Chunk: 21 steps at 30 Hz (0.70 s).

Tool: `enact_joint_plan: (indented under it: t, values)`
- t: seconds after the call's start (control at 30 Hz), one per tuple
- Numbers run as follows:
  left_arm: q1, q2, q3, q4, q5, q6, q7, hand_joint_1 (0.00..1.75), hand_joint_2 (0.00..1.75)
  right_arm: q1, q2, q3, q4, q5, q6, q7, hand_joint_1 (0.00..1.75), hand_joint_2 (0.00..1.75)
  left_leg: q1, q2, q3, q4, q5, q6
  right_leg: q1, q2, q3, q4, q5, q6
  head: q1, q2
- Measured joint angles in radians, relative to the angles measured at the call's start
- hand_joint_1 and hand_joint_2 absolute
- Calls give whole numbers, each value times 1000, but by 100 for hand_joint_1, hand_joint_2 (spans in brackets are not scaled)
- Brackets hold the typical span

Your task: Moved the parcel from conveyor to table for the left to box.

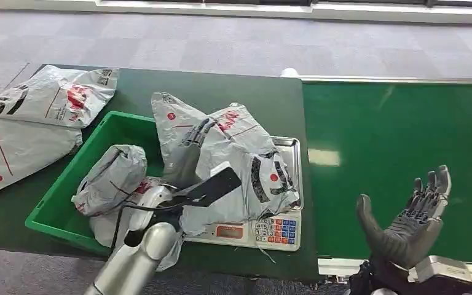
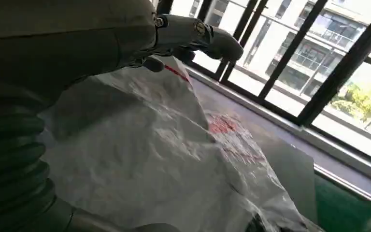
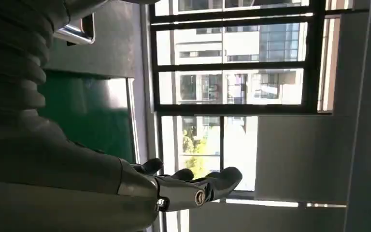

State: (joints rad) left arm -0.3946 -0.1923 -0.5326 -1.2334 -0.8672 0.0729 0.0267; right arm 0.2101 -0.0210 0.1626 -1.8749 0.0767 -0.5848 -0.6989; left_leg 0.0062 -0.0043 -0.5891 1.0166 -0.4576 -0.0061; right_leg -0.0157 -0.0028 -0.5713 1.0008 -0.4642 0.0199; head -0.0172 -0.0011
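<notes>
A crumpled grey parcel [image 1: 239, 160] with red and black print lies on the tray of a scale [image 1: 292, 147] in the middle of the dark table. My left hand [image 1: 187, 153] lies on the parcel's left part, close to the bin. Its fingers [image 2: 198, 34] stretch out over the parcel's raised fold [image 2: 140, 145], and no closed grasp shows. My right hand [image 1: 412, 221] hovers open and empty, palm up, over the near edge of the green conveyor [image 1: 399, 135]; its fingers [image 3: 193, 186] are spread.
A green bin [image 1: 52, 206] at the table's front left holds another grey parcel [image 1: 110, 178]. Two more parcels [image 1: 55, 95] [image 1: 12, 147] lie on the table's far left. The scale's keypad [image 1: 275, 230] faces the front edge. No parcels lie on the conveyor belt.
</notes>
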Motion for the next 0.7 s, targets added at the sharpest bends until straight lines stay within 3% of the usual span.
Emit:
enact_joint_plan:
  t: [0.23,0.7]
  values:
    - [-70,-75,-48,243,-17,10,-6,0,175,-6,9,26,2,4,-8,4,0,175,0,0,0,0,0,0,0,1,0,0,0,0,0,0]
    - [-95,-96,-60,329,-20,10,-5,0,175,-7,12,29,2,3,-7,5,0,175,0,0,-1,0,0,0,0,1,-1,0,0,0,0,0]
